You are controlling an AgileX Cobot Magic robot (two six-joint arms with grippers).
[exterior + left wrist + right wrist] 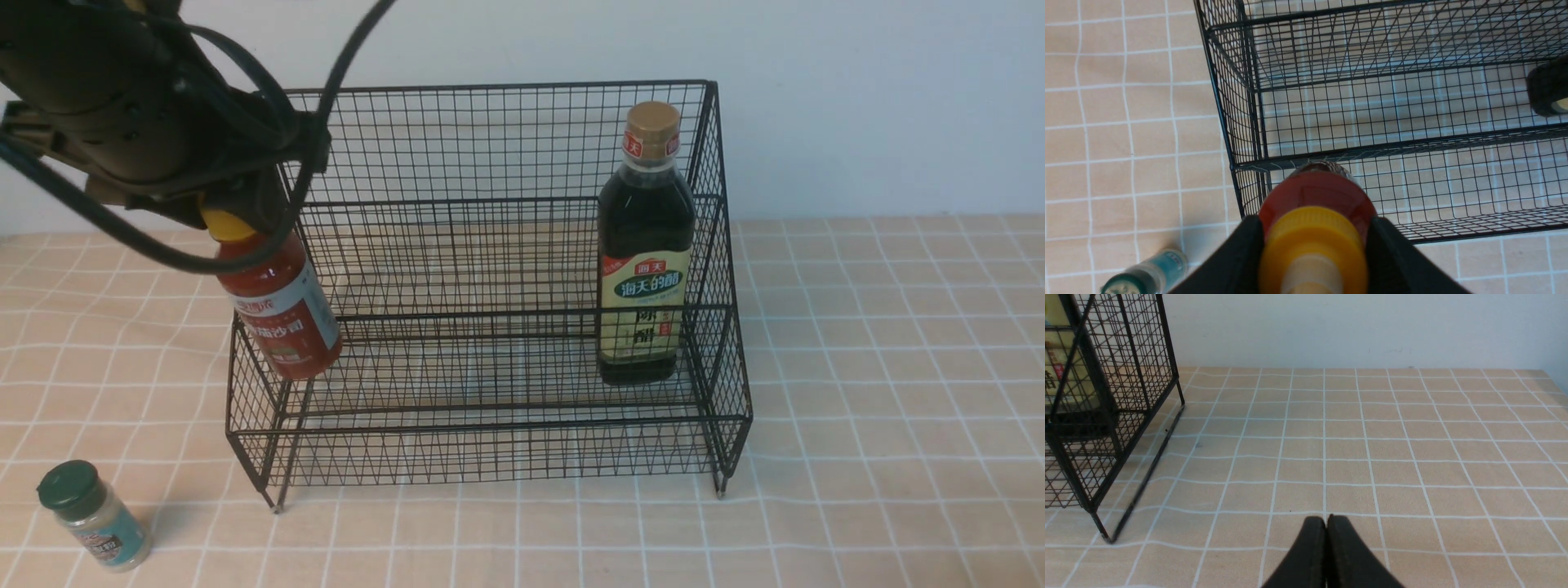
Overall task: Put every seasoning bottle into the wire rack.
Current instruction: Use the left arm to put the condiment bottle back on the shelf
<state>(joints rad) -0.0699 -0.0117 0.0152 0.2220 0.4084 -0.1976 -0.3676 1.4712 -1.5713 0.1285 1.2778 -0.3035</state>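
- The left claw (1315, 249) holds the red sauce bottle (282, 314) by its yellow cap. The bottle hangs tilted at the near left corner of the wire rack (490, 139), up off the low step.
- I cannot tell if the bottle's bottom is inside the left wall or just outside it.
- The bottom could bump the wire of the left wall or the near rim if it goes down from here. That could push the rack or knock the bottle crooked in the claw.
- The bottle could fall over if the claw lets go while it leans like this. It needs to stand straight on the step first.
- The grip is only on the yellow cap, so the heavy bottom could swing or slip.
- The right claw (1326, 547) is pressed shut with nothing in it. It sits low over the checked cloth (898, 367), to the right of the rack, well apart from the bottles.
- Bottles: three.
  - One tall dark bottle (645, 245) stands straight on the low step at the right end of the rack.
  - One red bottle is in the left claw.
  - One small green-lid jar (94, 514) sits on the cloth, near and left of the rack, not in it yet.
- Racks: one, with two steps.
- Claws: two.
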